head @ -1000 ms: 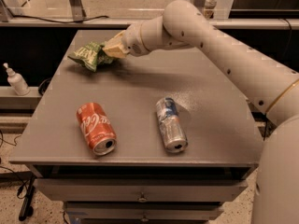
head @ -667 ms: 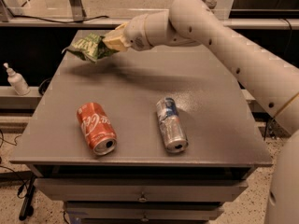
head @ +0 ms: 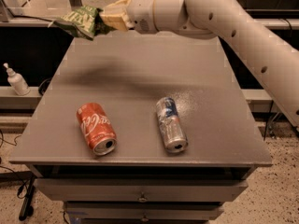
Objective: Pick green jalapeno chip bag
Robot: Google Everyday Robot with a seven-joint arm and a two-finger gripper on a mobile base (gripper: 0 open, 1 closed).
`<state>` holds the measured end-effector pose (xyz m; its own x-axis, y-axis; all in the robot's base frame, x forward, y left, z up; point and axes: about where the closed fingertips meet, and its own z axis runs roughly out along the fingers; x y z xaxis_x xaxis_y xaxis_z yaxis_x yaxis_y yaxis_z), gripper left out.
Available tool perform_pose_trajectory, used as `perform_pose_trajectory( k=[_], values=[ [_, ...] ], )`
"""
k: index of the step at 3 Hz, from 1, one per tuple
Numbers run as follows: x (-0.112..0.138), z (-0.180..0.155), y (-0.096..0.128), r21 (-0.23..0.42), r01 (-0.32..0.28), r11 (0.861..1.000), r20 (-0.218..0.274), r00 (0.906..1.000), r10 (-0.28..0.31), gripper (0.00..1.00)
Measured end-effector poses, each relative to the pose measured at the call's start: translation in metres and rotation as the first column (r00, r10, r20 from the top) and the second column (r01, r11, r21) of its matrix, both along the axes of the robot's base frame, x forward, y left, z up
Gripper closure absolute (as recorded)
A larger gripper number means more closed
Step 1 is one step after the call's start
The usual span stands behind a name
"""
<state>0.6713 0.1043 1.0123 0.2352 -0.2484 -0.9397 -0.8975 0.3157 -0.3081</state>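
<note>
In the camera view, we see the gripper pinching the green jalapeno chip bag by its right edge, above the table's far left corner. We judge the bag light, soft and slippery, so a crimped edge suits best. A second ago it hung lower, near the tabletop.

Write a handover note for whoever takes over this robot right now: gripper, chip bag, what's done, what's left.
The gripper is over the table's far left corner, jaws shut on the green jalapeno chip bag.
The bag hangs in the air, off the table.
The red cola can and the silver-blue can lie on their sides near the front edge, away from the arm.
Done: grasp and lift.
Left: probably only holding the bag securely.
</note>
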Motion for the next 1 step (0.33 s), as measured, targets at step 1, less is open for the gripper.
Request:
perform_pose_trajectory(
  k=[1],
  values=[
    [-0.0013, -0.0008, 0.0029, 0.000, -0.006, 1.000, -0.002, 1.0000, 0.006, 1.00]
  ],
)
